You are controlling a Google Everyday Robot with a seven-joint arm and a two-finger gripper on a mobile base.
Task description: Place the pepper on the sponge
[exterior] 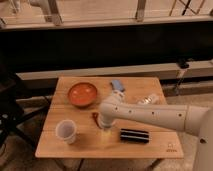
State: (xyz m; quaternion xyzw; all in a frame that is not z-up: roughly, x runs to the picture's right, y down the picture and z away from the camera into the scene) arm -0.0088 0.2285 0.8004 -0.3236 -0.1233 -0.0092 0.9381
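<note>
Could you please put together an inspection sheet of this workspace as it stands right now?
Surface: wooden table, bearing everything listed below.
Job's things: pepper mid-table, close against the gripper on the bowl's side; whether it is held cannot be told. sponge near the back edge, apart from the pepper, nothing on it.
Clutter: orange bowl back left; white cup front left; black block front right of centre; clear crumpled item on the right.
Grippers: gripper low over the table's middle.
Cables: nothing seen.
Surroundings: dark wall behind; dark frame at the left.
</note>
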